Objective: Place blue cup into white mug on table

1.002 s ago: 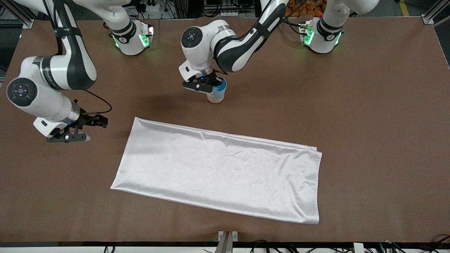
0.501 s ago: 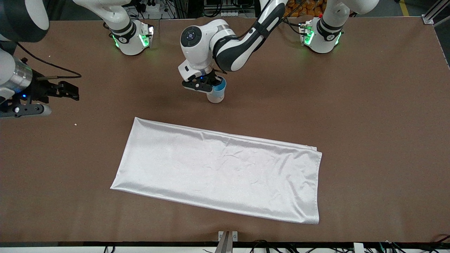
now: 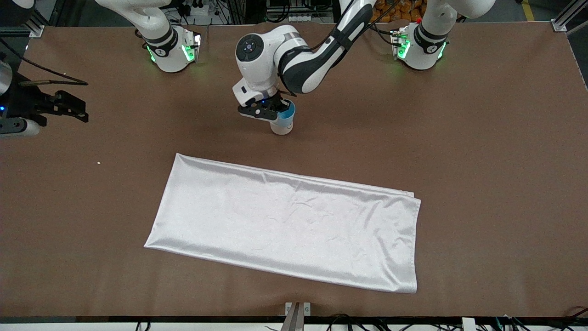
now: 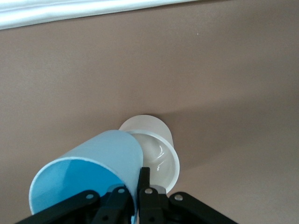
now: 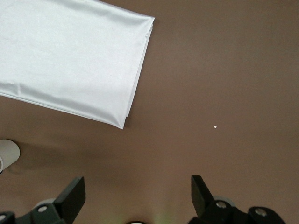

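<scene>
The blue cup (image 3: 286,115) is held by the left gripper (image 3: 271,111), whose fingers pinch the cup's rim. In the left wrist view the blue cup (image 4: 88,175) is tilted, and it hangs just over the open top of the white mug (image 4: 154,151). The white mug (image 3: 281,128) stands upright on the table (image 3: 482,138), about midway between the two arm bases. A shiny white cloth (image 3: 285,223) lies flat, nearer to the front camera than the mug and well apart from it. The right gripper (image 3: 46,110) waits up in the air over the right arm's end of the table, fingers spread wide with nothing in them. A tiny white crumb (image 3: 98,162) lies on the table near that end.
</scene>
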`<state>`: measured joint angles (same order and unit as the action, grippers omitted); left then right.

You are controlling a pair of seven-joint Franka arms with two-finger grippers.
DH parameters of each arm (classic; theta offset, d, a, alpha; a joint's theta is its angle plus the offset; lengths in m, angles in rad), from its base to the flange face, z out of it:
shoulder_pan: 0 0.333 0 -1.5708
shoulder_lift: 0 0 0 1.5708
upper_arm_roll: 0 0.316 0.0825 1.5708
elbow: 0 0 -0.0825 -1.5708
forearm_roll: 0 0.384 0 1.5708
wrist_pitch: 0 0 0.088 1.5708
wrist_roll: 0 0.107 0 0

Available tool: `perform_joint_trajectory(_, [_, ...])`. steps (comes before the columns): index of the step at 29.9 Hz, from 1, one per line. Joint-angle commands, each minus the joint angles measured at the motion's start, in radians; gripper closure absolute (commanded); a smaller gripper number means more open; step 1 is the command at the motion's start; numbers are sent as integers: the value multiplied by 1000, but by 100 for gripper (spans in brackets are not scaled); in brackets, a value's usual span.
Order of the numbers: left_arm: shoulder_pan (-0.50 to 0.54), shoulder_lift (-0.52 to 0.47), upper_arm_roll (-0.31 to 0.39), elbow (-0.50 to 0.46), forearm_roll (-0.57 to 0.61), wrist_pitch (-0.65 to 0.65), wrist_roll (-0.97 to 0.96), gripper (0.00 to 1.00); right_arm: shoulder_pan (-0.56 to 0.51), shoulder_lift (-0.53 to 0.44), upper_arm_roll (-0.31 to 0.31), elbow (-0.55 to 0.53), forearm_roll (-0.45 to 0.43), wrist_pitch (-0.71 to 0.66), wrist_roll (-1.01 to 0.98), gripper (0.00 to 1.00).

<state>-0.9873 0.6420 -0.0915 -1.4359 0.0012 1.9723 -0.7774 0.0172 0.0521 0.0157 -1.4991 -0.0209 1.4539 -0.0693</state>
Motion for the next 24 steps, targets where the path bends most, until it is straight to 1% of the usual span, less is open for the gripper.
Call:
perform_joint_trajectory(1, [-11, 8, 7, 22, -30, -18, -23, 100, -11, 3, 3, -4, 16, 14, -14, 0])
perform_joint_trajectory(12, [-19, 31, 4, 22, -30, -16, -16, 100, -13, 6, 3, -4, 15, 25, -4, 0])
perform_joint_trajectory(16, [-19, 31, 3, 22, -32, -16, -13, 100, -16, 15, 3, -4, 7, 51, 3, 0])
perform_joint_trajectory(24, [-21, 51, -1, 22, -38, -12, -8, 100, -52, 3, 3, 7, 15, 51, 8, 0])
